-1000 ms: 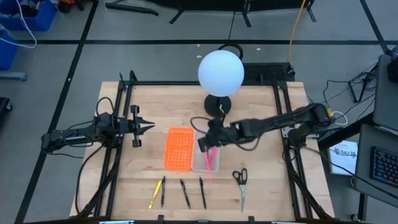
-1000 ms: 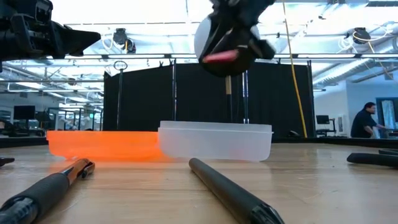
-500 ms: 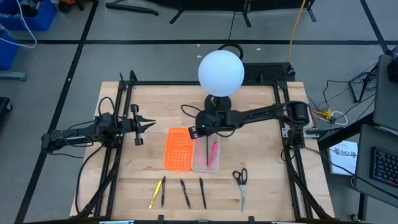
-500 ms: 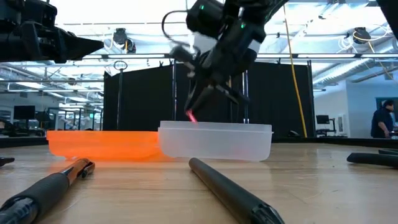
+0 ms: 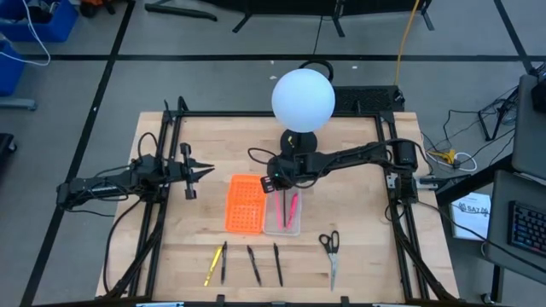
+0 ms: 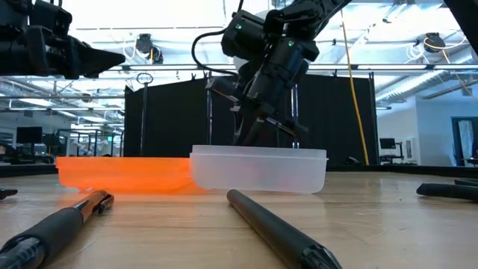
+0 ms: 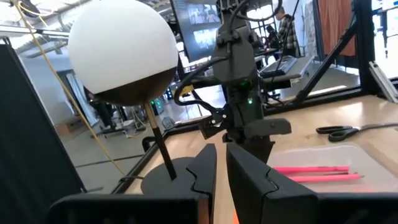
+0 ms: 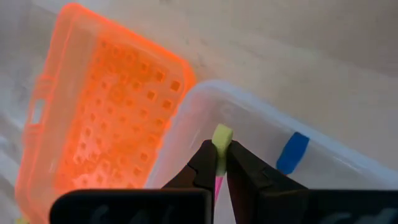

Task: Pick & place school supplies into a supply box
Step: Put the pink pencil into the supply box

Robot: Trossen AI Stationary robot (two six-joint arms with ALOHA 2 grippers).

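The clear supply box lies mid-table beside an orange perforated rectangle. My right gripper hangs over the box's far end, pointing down, shut on a pink pencil. Pink pencil shafts lie on the box floor. Near the table's front edge rest a yellow pen, several black pens and the scissors. My left gripper waits slightly open over the table's left side. My right gripper pinches the pink pencil between its two fingers, just below the yellow eraser end. It comes from above, pointing down. The pencil's shaft runs down into the box; the box wall hides its lower end in the low view.
A lamp with a white globe stands on a black base right behind the box, close to my right arm. The orange rectangle touches the box's left side. Bare wood lies right of the box and in front of my left gripper.
My right gripper has moved from above the box's middle toward its far end and turned only slightly. It has then lowered, so the pencil's pink tip has sunk below the box rim. It has stayed shut on the pencil.
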